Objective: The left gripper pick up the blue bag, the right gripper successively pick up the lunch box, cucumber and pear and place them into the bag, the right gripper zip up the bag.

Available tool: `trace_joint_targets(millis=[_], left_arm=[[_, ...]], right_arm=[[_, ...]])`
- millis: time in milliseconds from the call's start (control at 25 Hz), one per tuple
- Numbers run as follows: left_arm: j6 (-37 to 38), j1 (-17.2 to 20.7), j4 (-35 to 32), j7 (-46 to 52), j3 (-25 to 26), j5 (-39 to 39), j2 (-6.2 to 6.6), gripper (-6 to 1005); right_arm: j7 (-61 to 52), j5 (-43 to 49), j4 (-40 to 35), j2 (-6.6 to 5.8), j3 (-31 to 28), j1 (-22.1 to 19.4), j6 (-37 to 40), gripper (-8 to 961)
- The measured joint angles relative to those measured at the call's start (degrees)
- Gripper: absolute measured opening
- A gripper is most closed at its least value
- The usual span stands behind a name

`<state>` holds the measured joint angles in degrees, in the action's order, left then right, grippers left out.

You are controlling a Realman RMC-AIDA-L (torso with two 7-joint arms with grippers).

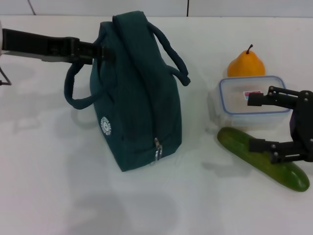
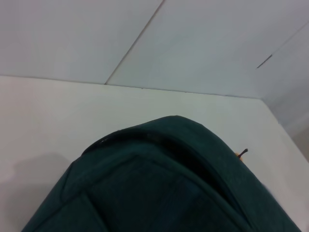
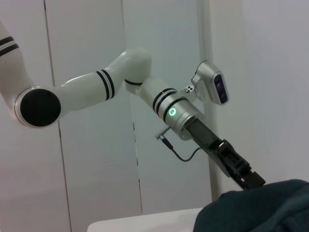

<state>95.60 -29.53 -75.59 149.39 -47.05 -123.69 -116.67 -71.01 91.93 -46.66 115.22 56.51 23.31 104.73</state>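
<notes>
The left claw (image 1: 105, 51) is clamped on the blue bag (image 1: 137, 98) at its top, steadying it upright for loading. Beside the bag, the right claw (image 1: 261, 122) hovers spread open between lunch box (image 1: 234, 93) and cucumber (image 1: 244, 149).

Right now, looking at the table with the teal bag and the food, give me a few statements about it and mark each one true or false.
1. The dark teal fabric bag stands upright with its zipper closed. True.
2. The yellow-orange pear is inside the bag. False: it sits on the table behind the clear blue-rimmed lunch box.
3. The left gripper is at the bag's top, by a handle. True.
4. The long dark green cucumber rests on the lunch box lid. False: it lies on the table in front of the box.
5. The right gripper has its fingers spread, above the cucumber and box. True.
</notes>
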Motion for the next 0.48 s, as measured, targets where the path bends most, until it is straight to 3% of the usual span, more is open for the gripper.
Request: trace_joint_targets(millis=[480], left_arm=[[0.29,-0.08,-0.64,3.06,4.83,2.09,0.52,786]], right_arm=[[0.25,0.0,-0.05,-0.18,-0.23,-0.39,-0.22,885]])
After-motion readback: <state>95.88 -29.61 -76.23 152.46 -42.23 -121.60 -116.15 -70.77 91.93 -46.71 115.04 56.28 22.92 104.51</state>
